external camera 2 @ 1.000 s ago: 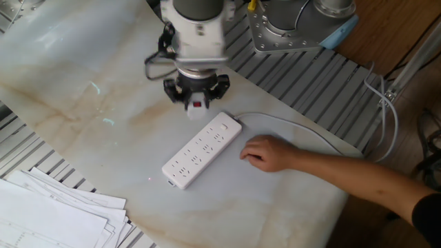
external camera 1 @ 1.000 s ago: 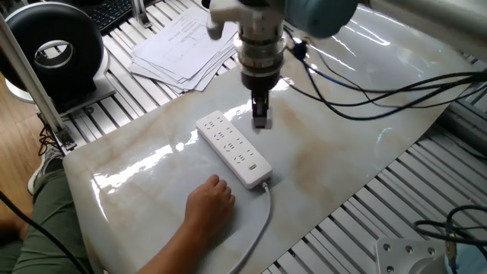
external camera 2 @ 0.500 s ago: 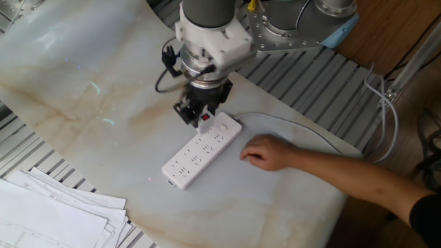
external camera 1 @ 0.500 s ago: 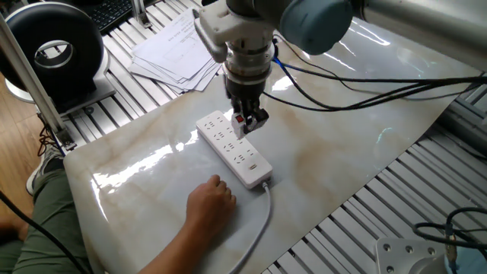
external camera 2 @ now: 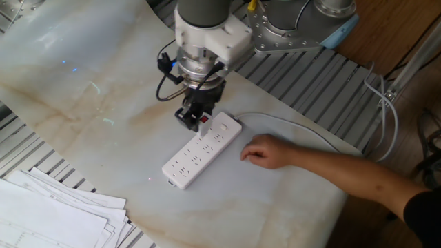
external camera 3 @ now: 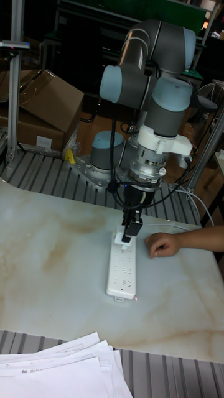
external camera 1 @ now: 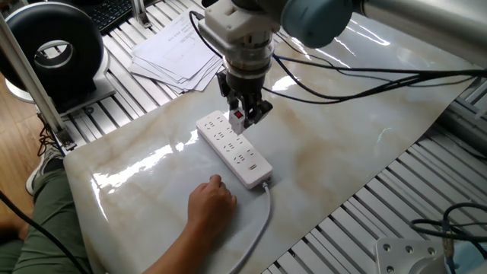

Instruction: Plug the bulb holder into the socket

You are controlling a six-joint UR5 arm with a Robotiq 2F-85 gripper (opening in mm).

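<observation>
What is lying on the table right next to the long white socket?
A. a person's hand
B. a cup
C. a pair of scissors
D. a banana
A: a person's hand rests on the table beside the socket, near its cable end, while the gripper holds the bulb holder above that same end.

Much of the bulb holder shows below the dark fingers of the gripper, a white body with a red switch, but its metal prongs cannot be seen. The person's hand has an arm that runs off the picture's edge.
</observation>
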